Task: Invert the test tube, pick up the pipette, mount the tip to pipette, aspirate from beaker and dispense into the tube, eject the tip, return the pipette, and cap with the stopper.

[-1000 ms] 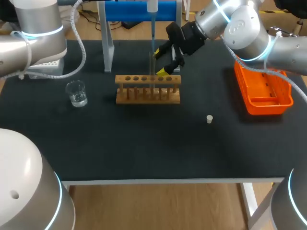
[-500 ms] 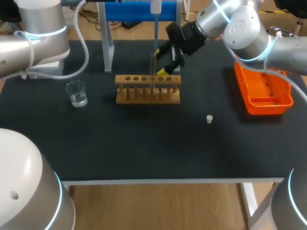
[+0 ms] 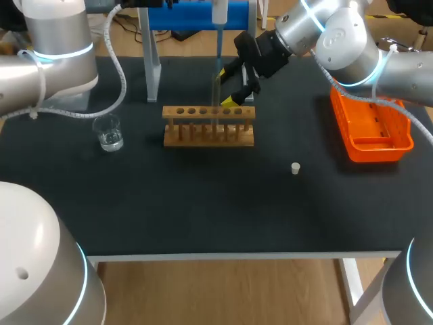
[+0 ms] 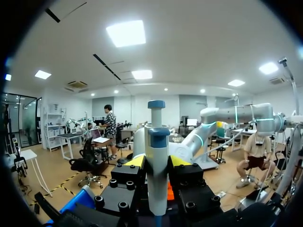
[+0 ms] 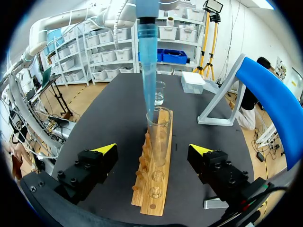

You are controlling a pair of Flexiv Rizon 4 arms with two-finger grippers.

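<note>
A clear test tube [image 5: 158, 142] stands upright in the wooden rack [image 3: 208, 126]. My right gripper [image 5: 154, 150] is open around it, yellow fingertips [image 5: 106, 149] well apart on either side and touching nothing. In the head view this right gripper [image 3: 224, 90] sits just behind the rack. My left gripper [image 4: 157, 161] is shut on the white and blue pipette [image 4: 156, 161]. The pipette [image 3: 218, 10] hangs above the tube, and its blue tip [image 5: 148, 71] ends inside the tube's mouth. The beaker [image 3: 108, 132] with water stands left of the rack. The small white stopper [image 3: 295, 168] lies right of it.
An orange bin [image 3: 372, 128] sits at the table's right side. The blue pipette stand [image 3: 193, 15] rises behind the rack. A white tip box [image 5: 193, 81] stands beyond the beaker. Open black tabletop lies in front of the rack.
The pipette has shifted slightly to the right above the tube, and my left arm has swung a little with it. My right arm has kept still.
</note>
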